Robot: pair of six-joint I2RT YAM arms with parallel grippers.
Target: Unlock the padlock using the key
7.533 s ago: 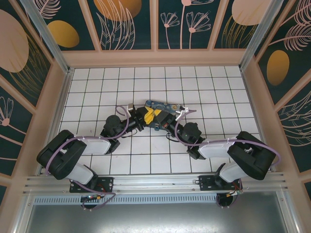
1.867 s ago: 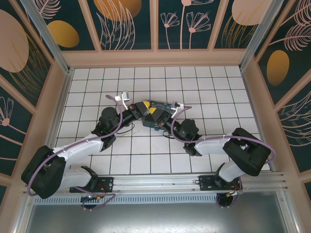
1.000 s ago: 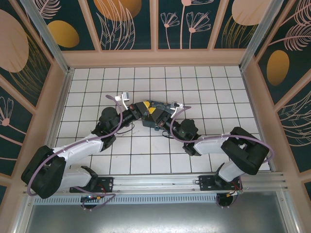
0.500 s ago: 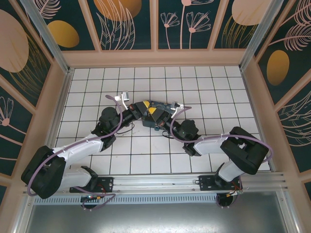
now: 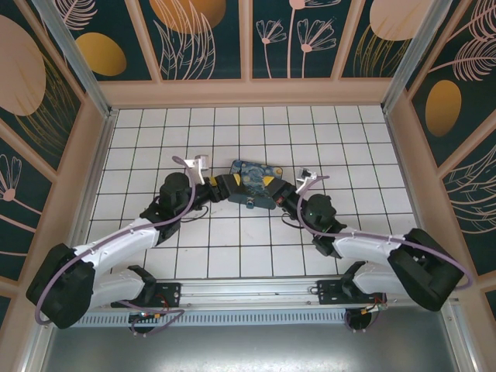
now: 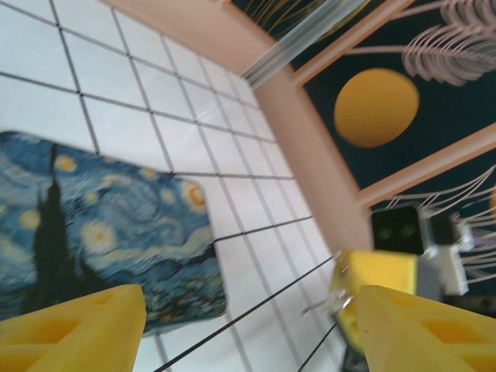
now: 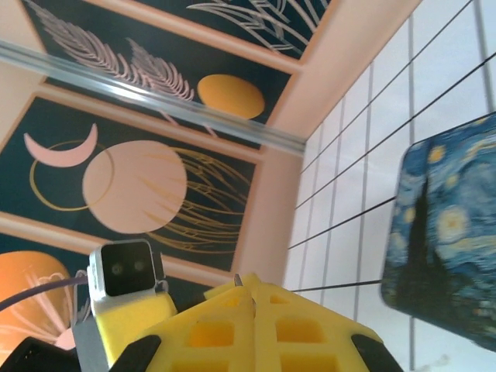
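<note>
Table (image 5: pixel 155 139): white tiles with dark grid lines, and both my arms are stretched in toward the middle.
Box (image 5: pixel 249 177): Starry Night print, lying flat on the tiles between my two claws. From my left wrist it sits just beyond the fingers.
Left claw (image 6: pixel 248 310): wide open! The yellow fingers are spread, with tiles and box showing in the gap. It sits at the box's left end.
Right claw (image 7: pixel 252 298): yellow fingers pressed tight together, at the box's right end.
Key (image 6: pixel 335 298): a thin grey sliver poking out from those pinched right fingers, up off the tiles.
Padlock: small, hanging at the middle of the box's near edge.
</note>
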